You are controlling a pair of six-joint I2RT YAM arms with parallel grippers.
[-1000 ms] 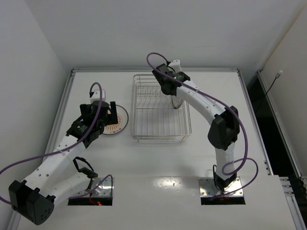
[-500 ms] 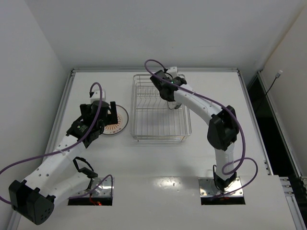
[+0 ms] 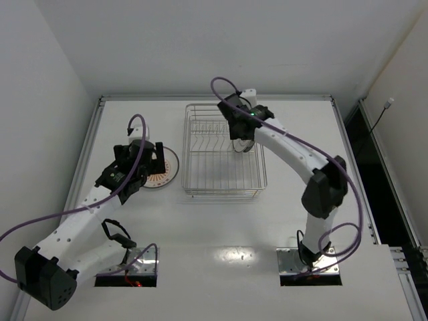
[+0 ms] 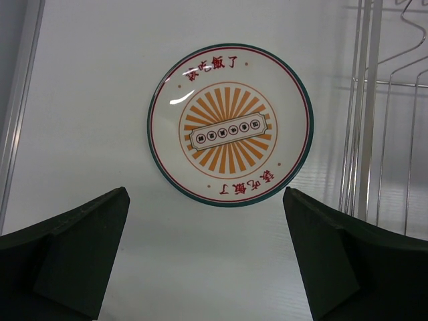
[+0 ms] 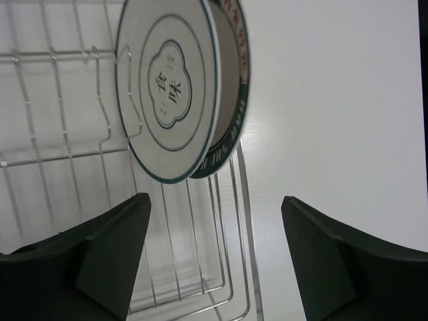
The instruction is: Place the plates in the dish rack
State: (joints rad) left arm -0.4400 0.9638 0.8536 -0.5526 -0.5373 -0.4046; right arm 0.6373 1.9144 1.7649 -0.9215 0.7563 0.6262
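Observation:
The plate with the orange sunburst centre (image 4: 230,125) lies flat on the white table, left of the dish rack (image 3: 224,167). My left gripper (image 4: 207,261) hovers open just in front of that plate, touching nothing; from above, the left gripper (image 3: 144,159) partly covers the plate (image 3: 164,174). Two plates stand on edge at the right end of the rack: the one with thin dark circles (image 5: 170,93) and, close behind it, the teal-ringed one (image 5: 232,100). My right gripper (image 5: 214,254) is open just short of them, holding nothing.
The rack's right rim wire (image 5: 244,221) runs between my right fingers. Rack wires (image 4: 371,134) stand close to the right of the sunburst plate. A raised rail (image 3: 90,147) borders the table's left side.
The right gripper has gone from shut to open and let go of a plate, which now stands in the rack. The right arm has swung slightly right. The left arm barely moved.

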